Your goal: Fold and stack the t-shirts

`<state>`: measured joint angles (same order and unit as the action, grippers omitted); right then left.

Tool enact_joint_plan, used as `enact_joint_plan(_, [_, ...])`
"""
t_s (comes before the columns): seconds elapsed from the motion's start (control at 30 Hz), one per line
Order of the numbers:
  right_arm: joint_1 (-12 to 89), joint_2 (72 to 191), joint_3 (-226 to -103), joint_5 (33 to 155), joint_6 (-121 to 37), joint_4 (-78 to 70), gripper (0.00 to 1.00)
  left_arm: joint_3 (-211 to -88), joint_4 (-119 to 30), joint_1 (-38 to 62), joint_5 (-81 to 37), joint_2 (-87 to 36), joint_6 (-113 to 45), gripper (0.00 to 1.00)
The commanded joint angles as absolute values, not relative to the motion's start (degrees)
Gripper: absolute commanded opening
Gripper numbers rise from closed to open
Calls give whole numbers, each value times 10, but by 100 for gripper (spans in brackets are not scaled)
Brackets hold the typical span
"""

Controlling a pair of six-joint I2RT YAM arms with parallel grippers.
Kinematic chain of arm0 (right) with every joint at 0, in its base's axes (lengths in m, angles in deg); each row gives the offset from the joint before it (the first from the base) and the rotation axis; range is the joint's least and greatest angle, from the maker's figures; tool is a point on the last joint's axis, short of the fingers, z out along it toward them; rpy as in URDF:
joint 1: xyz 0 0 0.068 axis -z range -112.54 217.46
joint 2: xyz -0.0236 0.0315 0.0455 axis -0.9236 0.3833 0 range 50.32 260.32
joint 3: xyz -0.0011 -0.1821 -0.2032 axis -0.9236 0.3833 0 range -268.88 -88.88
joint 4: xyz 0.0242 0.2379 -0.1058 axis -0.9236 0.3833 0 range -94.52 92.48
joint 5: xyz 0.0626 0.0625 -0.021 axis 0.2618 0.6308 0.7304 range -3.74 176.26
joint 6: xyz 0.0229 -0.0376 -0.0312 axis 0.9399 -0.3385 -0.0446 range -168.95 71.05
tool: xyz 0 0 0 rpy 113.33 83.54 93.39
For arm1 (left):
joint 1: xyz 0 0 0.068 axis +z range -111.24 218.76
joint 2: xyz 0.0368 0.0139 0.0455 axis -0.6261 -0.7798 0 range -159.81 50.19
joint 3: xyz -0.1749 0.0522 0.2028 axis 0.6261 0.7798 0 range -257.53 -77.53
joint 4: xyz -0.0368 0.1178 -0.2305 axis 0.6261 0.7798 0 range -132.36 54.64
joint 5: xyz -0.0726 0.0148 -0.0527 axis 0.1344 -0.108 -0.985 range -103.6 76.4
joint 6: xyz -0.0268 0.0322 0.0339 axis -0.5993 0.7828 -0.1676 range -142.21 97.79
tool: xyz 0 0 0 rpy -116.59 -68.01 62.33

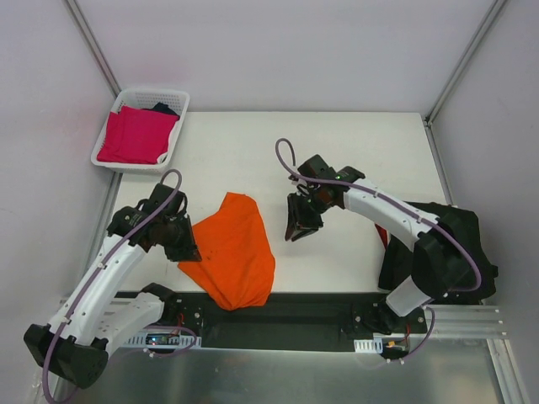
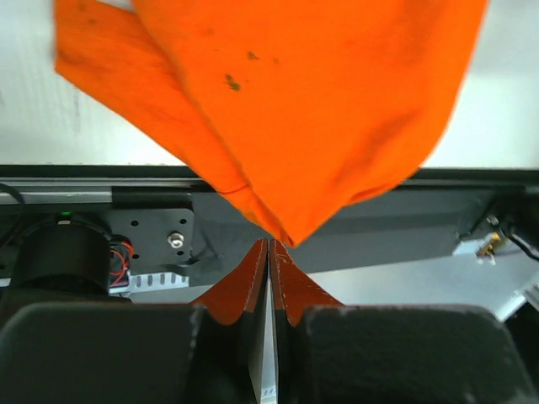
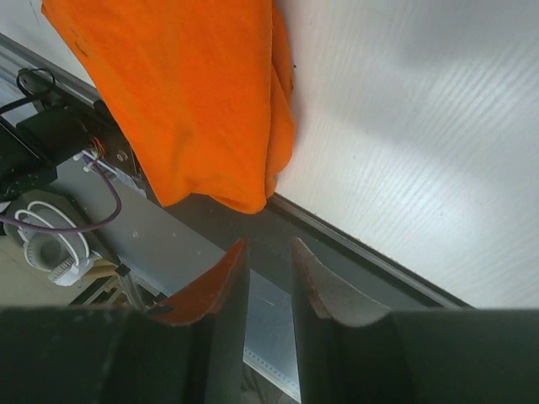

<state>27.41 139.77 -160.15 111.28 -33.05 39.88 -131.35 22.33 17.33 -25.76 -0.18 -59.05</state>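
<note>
A bright orange t-shirt (image 1: 234,252) lies bunched on the white table, its lower end hanging over the near edge. My left gripper (image 1: 181,244) is at the shirt's left edge. In the left wrist view the left gripper (image 2: 269,242) is shut, and the orange t-shirt's (image 2: 312,101) pointed corner ends right at its tips; no cloth shows between the jaws. My right gripper (image 1: 301,220) hovers just right of the shirt. In the right wrist view the right gripper (image 3: 268,244) stands slightly open and empty, short of the orange t-shirt (image 3: 185,93). Black t-shirts (image 1: 467,231) with red trim (image 1: 383,237) are heaped at the right arm.
A white lattice basket (image 1: 173,101) stands at the table's back left corner, holding a magenta-pink t-shirt (image 1: 135,135) and a dark one (image 1: 164,108). A black rail (image 1: 286,305) runs along the near edge under the orange cloth.
</note>
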Motion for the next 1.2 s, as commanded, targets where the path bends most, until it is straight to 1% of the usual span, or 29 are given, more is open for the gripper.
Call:
enact_joint_plan(0.0, [269,1444,-1638,1141,-318,378,29,-1299,208,170,-187,-18,-618,4])
enact_joint_plan(0.1, [271,1493,-1692,1162,-340,399,35,-1294,194,171,-164,-38,-621,8])
enact_joint_plan(0.13, [270,1509,-1710,1168,-351,404,40,-1292,188,171,-162,-52,-619,14])
enact_joint_plan(0.17, [271,1522,-1737,1174,-354,411,42,-1289,179,171,-160,-59,-619,22])
enact_joint_plan(0.2, [271,1544,-1753,1182,-358,414,45,-1289,175,172,-155,-68,-619,32])
enact_joint_plan(0.23, [271,1553,-1766,1184,-361,415,49,-1291,171,173,-154,-82,-619,57])
enact_joint_plan(0.27, [274,1560,-1790,1185,-364,419,56,-1294,169,174,-150,-86,-621,69])
enact_joint_plan(0.33, [285,1576,-1807,1186,-367,418,63,-1305,162,178,-139,-98,-623,87])
enact_joint_plan(0.37, [290,1582,-1816,1186,-367,418,63,-1309,160,182,-139,-103,-622,96])
enact_joint_plan(0.4, [306,1587,-1825,1188,-366,417,63,-1313,154,185,-130,-108,-621,96])
enact_joint_plan(0.53, [346,1609,-1843,1194,-362,404,63,-1307,122,216,-135,-146,-600,95])
enact_joint_plan(0.7, [377,1663,-1878,1205,-367,395,59,-1285,63,268,-176,-170,-585,93])
enact_joint_plan(0.9, [388,1734,-1921,1229,-376,389,57,-1274,-14,302,-213,-221,-564,93])
enact_joint_plan(1.17, [388,1789,-1937,1273,-330,319,56,-1275,-96,325,-263,-316,-555,91])
